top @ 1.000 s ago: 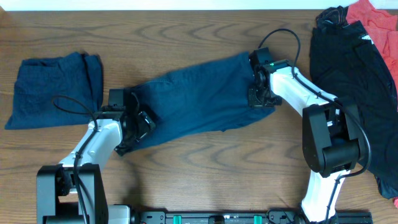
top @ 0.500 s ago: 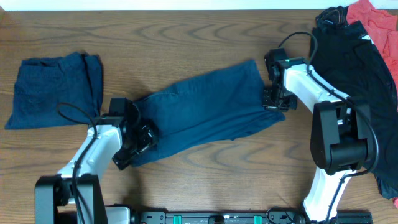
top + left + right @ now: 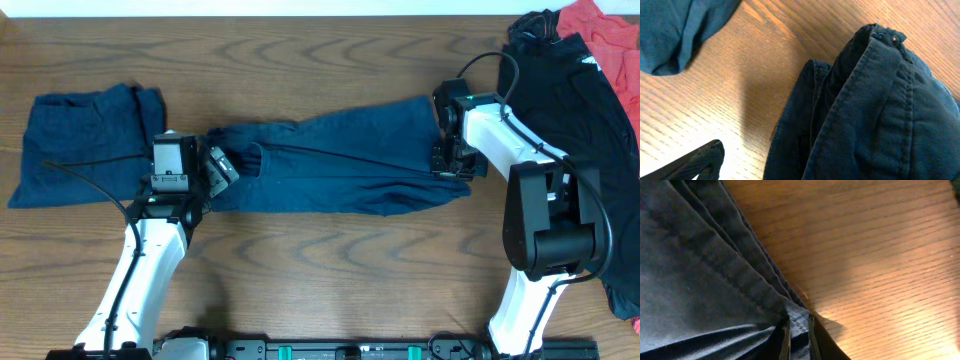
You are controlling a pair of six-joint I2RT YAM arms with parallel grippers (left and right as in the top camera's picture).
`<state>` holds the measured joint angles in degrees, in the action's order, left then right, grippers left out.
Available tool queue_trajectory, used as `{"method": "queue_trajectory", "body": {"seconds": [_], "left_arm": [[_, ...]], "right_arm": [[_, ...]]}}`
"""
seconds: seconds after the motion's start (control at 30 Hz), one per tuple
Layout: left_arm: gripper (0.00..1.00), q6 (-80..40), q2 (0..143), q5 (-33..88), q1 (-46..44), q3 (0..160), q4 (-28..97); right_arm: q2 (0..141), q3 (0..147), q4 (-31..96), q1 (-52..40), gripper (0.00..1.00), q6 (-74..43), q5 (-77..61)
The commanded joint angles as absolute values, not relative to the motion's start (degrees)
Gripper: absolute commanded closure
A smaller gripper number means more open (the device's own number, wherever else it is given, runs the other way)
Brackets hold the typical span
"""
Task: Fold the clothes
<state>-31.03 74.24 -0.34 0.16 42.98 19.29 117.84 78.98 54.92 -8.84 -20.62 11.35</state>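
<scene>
Overhead: right hand (image 3: 451,170) pinches stretched navy garment (image 3: 340,165) (left hand (image 3: 214,169) spread wide).

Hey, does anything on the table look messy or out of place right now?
Nothing spilled or torn. The middle navy garment lies crooked and creased, a long ridge running across it, its right end pinched in the right pincer. A black and red heap sits jumbled at the right edge.
</scene>
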Motion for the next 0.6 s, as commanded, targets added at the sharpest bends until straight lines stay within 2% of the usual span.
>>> {"method": "queue_trajectory", "body": {"seconds": [0.0,0.23,0.47,0.57], "left_arm": [[0.01,-30.6,74.0,-1.9,0.8,44.1,20.1],[0.01,-30.6,74.1,0.1,0.8,44.1,26.8],[0.02,-30.0,74.1,14.4,0.8,44.1,26.8],[0.02,-26.2,74.1,22.4,0.8,44.1,26.7]], "right_arm": [[119.3,76.8,54.9,-7.0,0.87,-21.2,17.7],[119.3,76.8,54.6,-7.0,0.87,-21.2,17.5],[119.3,76.8,54.6,-7.0,0.87,-21.2,16.1],[119.3,76.8,54.6,-7.2,0.87,-21.2,16.1]]}}
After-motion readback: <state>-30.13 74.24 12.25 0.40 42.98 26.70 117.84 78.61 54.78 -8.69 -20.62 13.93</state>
